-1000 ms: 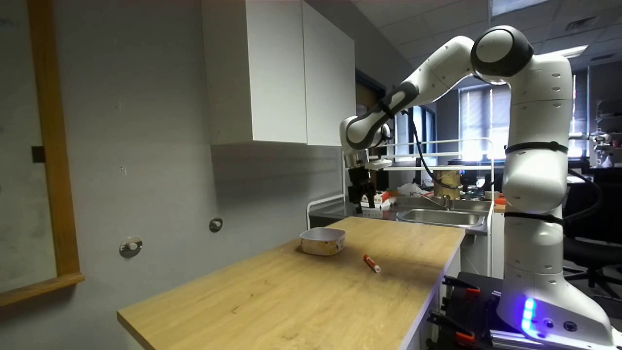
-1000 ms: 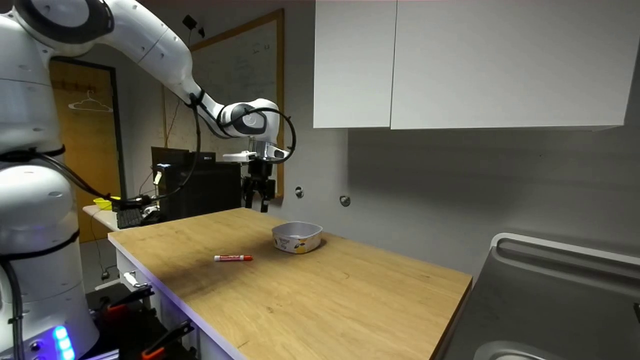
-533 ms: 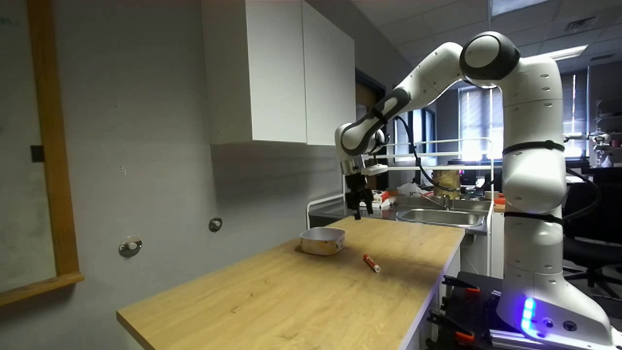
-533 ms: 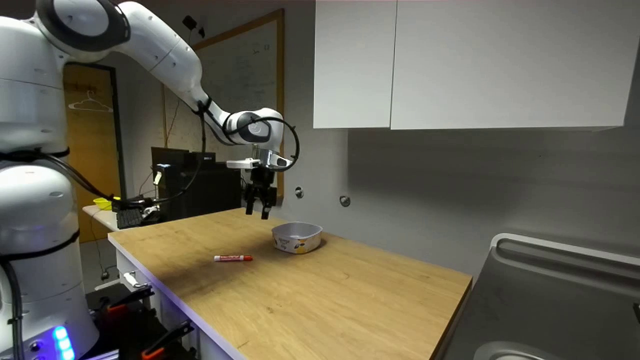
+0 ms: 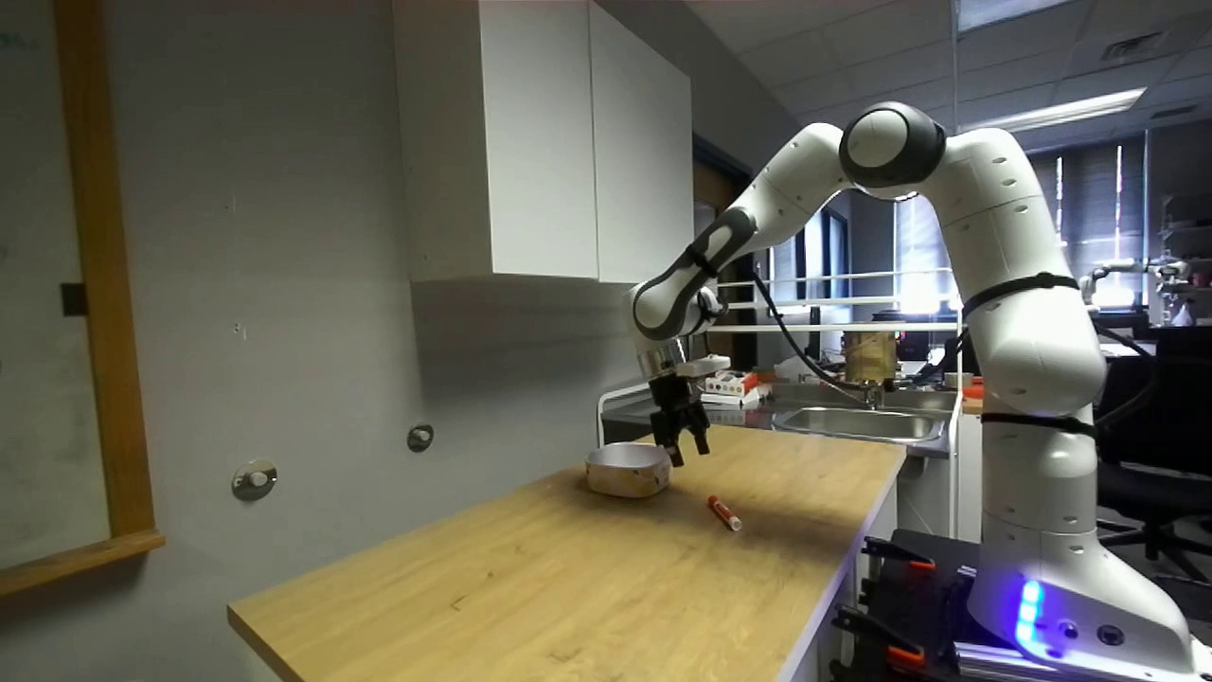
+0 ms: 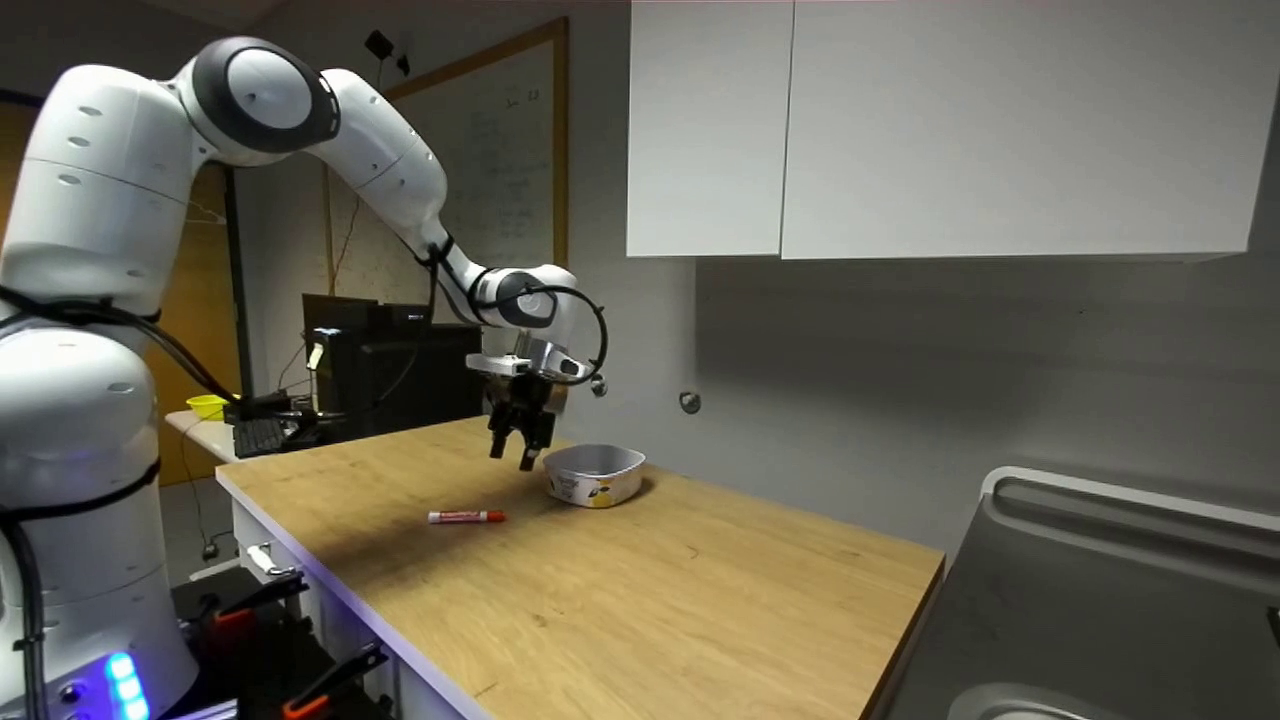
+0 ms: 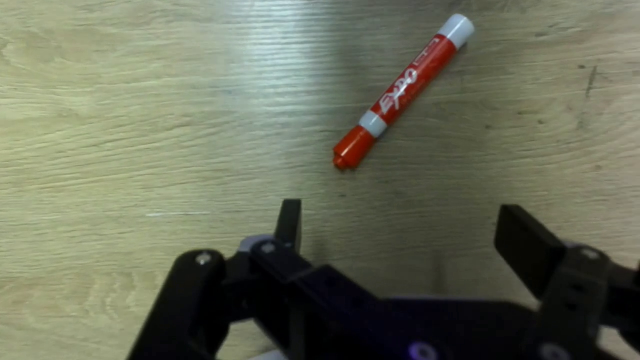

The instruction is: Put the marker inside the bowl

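In an exterior view, the marker [image 5: 725, 514] lies on the counter [image 5: 530, 592], outside the bowl [image 5: 625, 482] and apart from it, on the picture's right side of it. The tool [image 5: 689, 454] hangs in the air near the bowl, somewhat tilted, and its jaws are spread. Farther back there is a sink [image 5: 855, 423], and a white cabinet [image 5: 542, 152] is fixed on the wall [image 5: 303, 294]. In an exterior view, a yellow tub [image 6: 206, 407] stands on a desk [image 6: 208, 435]. Here the bowl shows a printed pattern on its outer side, the marker lies at its left with the red end towards it, and a narrow gap is seen between the tool and the bowl. In the wrist view, the fingers [image 7: 527, 245] stand wide apart above the counter. The marker lies slantwise ahead of them, the red end being nearer, and the word EXPO is readable on it.
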### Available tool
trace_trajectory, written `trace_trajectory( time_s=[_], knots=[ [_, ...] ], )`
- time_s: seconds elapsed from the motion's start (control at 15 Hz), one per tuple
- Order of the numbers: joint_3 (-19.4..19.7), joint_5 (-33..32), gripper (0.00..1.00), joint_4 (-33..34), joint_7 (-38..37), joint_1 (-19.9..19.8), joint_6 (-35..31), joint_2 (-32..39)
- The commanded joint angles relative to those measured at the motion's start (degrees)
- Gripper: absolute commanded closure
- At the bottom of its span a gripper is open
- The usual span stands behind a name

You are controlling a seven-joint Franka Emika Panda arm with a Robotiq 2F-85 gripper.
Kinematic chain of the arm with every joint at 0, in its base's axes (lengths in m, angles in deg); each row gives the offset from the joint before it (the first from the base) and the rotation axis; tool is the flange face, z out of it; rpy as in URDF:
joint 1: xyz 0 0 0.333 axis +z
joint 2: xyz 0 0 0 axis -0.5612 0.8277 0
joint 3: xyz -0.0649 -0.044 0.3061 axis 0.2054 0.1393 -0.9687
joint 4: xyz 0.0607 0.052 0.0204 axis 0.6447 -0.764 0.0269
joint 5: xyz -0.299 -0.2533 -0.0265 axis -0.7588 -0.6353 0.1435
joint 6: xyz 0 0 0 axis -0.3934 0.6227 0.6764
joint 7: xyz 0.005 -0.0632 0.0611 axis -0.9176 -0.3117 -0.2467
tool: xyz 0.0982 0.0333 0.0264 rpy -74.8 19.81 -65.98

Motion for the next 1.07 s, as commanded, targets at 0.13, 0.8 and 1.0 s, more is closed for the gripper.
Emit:
trace_trajectory(
  time_s=[0.13,0.8,1.0],
  knots=[
    [-0.1,5.1,0.00,0.5,0.6,-1.0,0.2,2.8],
    [0.4,21.7,0.00,-8.0,0.3,-5.8,-7.5,7.6],
    [0.5,26.5,0.00,-13.5,-2.0,-5.6,-11.8,3.8]
  ],
)
